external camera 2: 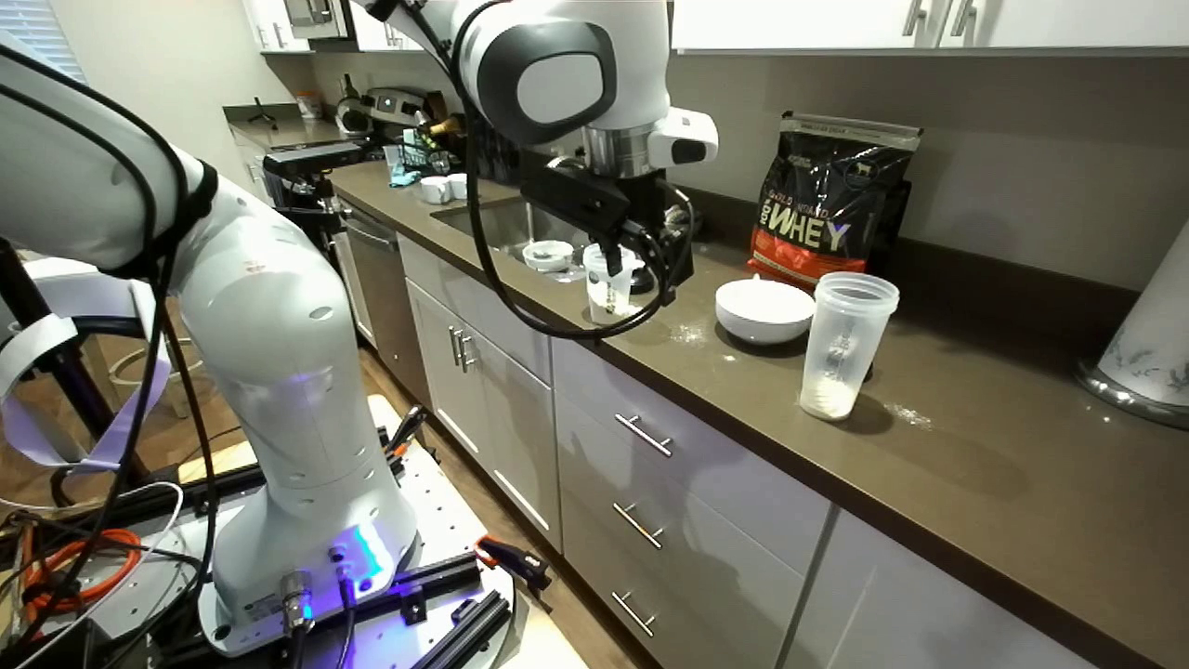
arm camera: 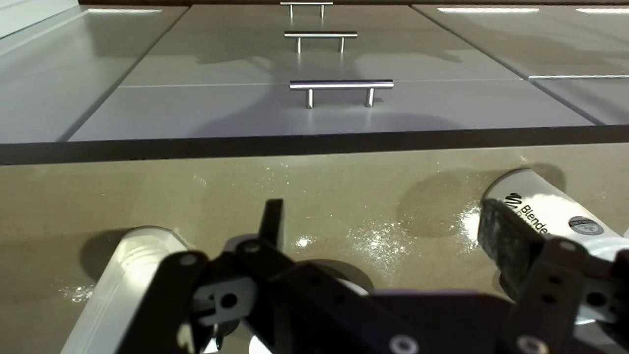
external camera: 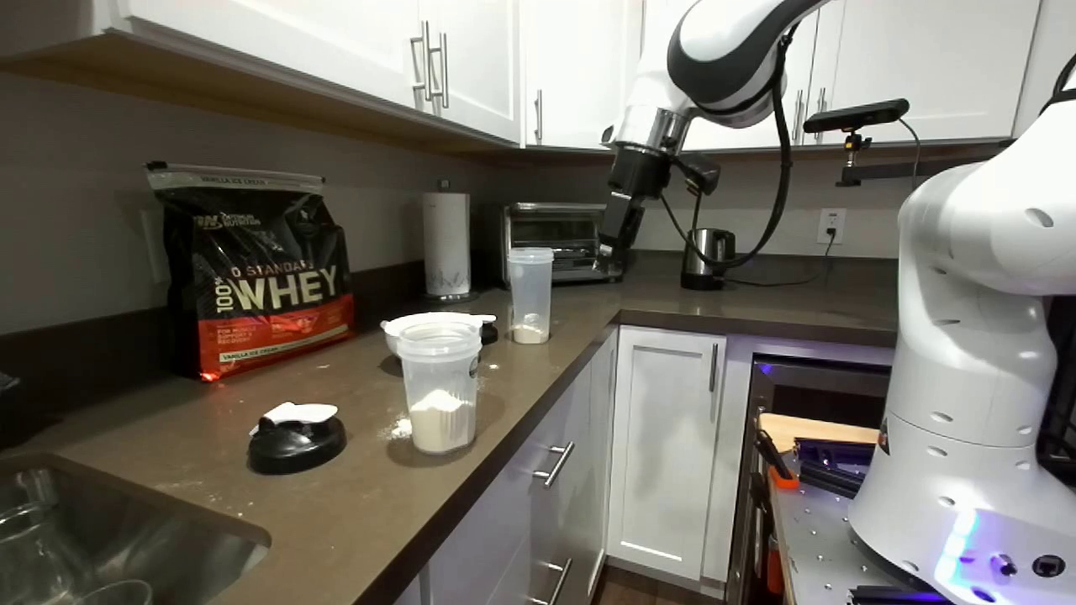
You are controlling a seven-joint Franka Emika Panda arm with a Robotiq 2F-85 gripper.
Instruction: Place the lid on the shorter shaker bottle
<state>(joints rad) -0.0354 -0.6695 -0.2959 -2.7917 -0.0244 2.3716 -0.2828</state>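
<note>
Lid (external camera: pixel 297 440) rests near the shorter shaker bottle (external camera: pixel 440 391), not touching it; expect light, stiff, possibly slippery plastic. I should grip its black sides low (the pale top may give). My gripper (arm camera: pixel 382 216) is spread wide, holding nothing.

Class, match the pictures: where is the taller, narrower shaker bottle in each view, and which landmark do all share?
In an exterior view: the taller shaker bottle, at the centre.
In an exterior view: taller shaker bottle, right of centre.
Wrist view: taller shaker bottle, lower left, partly cut off.
Shared landmark: the shorter shaker bottle.
</note>
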